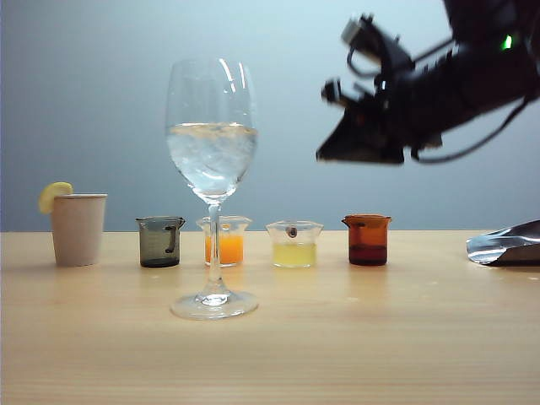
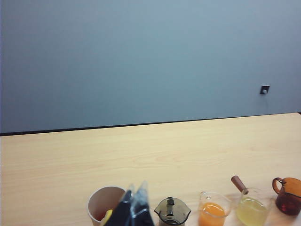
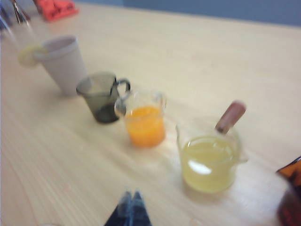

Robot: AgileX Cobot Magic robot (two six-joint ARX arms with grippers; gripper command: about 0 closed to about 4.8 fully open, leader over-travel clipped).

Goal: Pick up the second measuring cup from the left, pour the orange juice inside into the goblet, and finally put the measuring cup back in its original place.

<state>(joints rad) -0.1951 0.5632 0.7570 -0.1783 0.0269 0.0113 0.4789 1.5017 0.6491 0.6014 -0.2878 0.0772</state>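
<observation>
A: Right end effector (image 3: 131, 208) closed, empty, above the surface (image 1: 354, 337) near the second measuring cup from the left (image 3: 143, 118); left end effector (image 2: 133, 207) apparently shut, empty, high up in front of the paper cup (image 2: 104, 201).

B: Risks: arriving still closed, knocking the cup, spilling the orange juice (image 1: 224, 249); clipping the goblet (image 1: 212, 152) just in front.

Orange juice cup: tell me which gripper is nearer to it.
Right, probably. The right gripper, shut, hangs above the table beside the orange juice cup. The left gripper, also shut, sits high up in front of the paper cup, further along the row.
</observation>
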